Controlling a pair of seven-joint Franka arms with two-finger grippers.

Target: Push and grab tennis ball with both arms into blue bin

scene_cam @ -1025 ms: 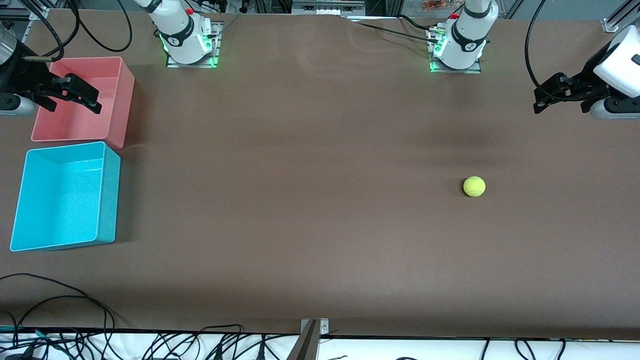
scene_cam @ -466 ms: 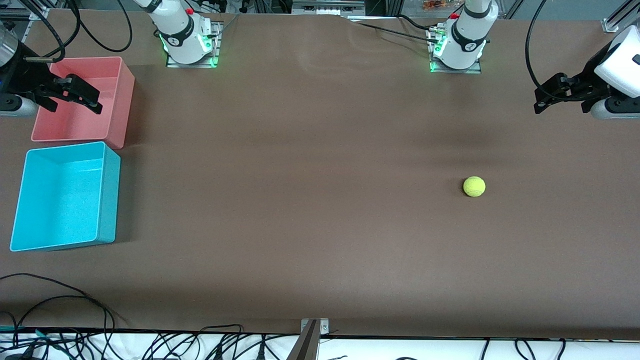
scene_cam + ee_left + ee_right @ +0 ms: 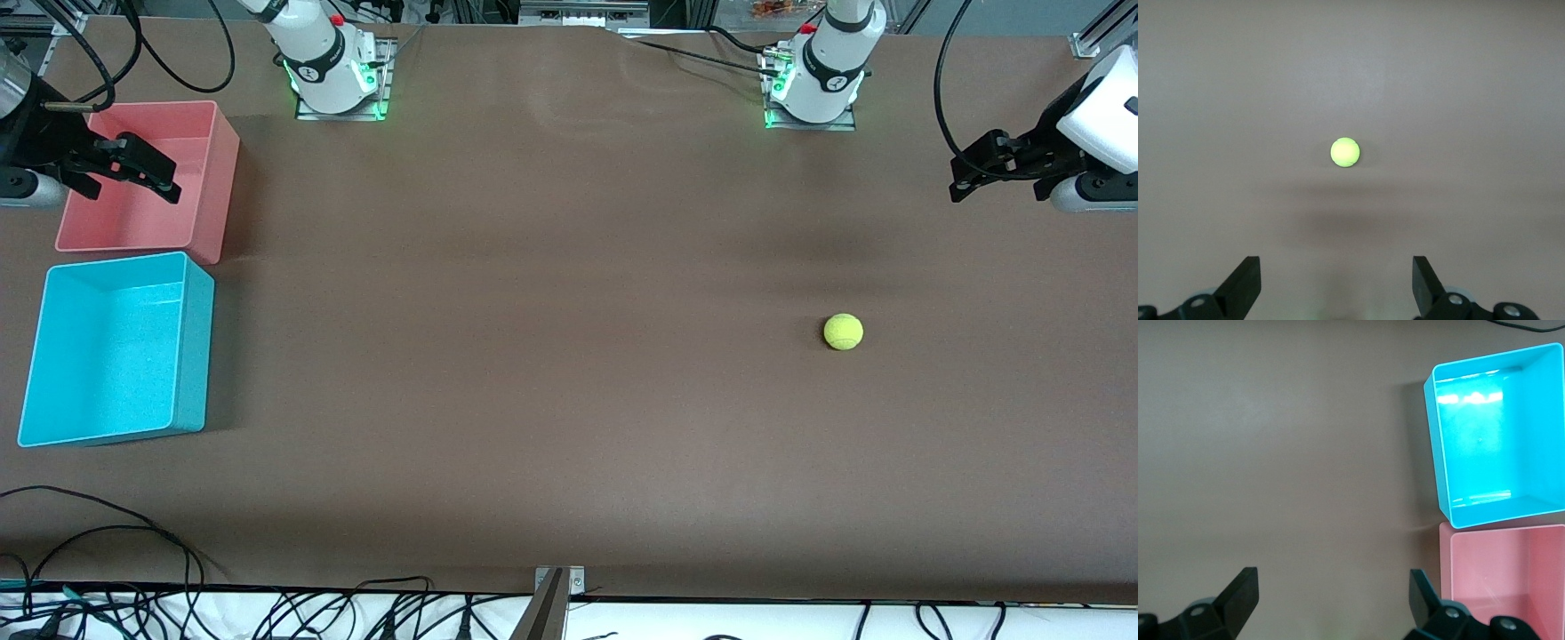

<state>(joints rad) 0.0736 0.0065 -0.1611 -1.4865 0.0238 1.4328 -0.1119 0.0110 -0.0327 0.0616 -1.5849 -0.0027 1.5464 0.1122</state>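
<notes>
At the right arm's end of the brown cloth-covered surface [image 3: 551, 267], the right arm's black two-finger pincer [image 3: 169, 184] hangs in the air over the salmon-pink rectangular plastic bin [image 3: 213, 182], its fingers spread well apart, as the right wrist view shows with one black fingertip [image 3: 1245, 587] at each side of bare cloth. Just beside the pink bin, and nearer to the front camera, stands the bright cyan-blue rectangular plastic bin with tall walls [image 3: 196, 356]; the two sit close together with a narrow strip of surface between them. The two white arm bases with green lights stand along the edge of the surface farthest from the front camera. Well apart from both bins, toward the left arm's end, the small fuzzy yellow-green tennis ball [image 3: 843, 332] rests alone on the surface. The left arm's black pincer [image 3: 956, 182] hovers over the surface at that end, clear of the ball, its fingers [image 3: 1245, 283] also spread wide and holding nothing.
</notes>
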